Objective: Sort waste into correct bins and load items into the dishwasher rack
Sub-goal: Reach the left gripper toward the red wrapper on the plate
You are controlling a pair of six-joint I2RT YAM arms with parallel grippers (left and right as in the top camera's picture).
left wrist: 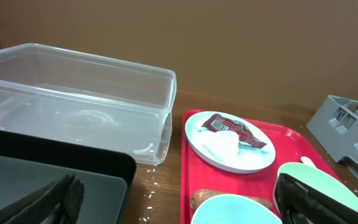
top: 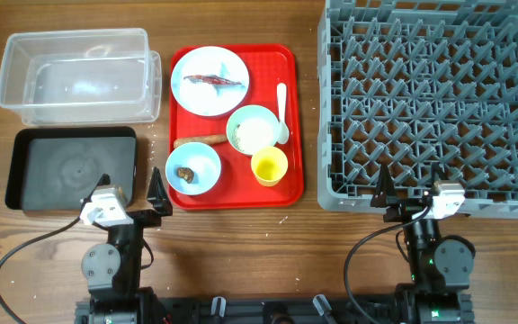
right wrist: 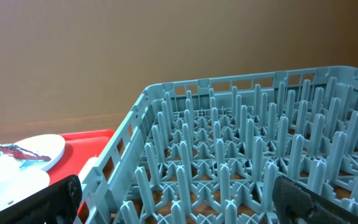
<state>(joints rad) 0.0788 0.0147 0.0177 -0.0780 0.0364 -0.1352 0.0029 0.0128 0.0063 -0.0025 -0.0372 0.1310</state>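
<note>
Plate (top: 227, 61) bearing the red wrapper (top: 212, 81) sits on the red tray (top: 272, 63), left of the rack (top: 439, 99).
Left end effector (top: 131, 192) and right end effector (top: 409, 189) are both spread, low over the tabletop (top: 241, 252).

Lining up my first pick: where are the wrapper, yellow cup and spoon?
wrapper (top: 212, 81), overhead view, its red middle.
yellow cup (top: 269, 166), overhead view, its inside bottom.
spoon (top: 282, 112), overhead view, middle of the handle.
</note>
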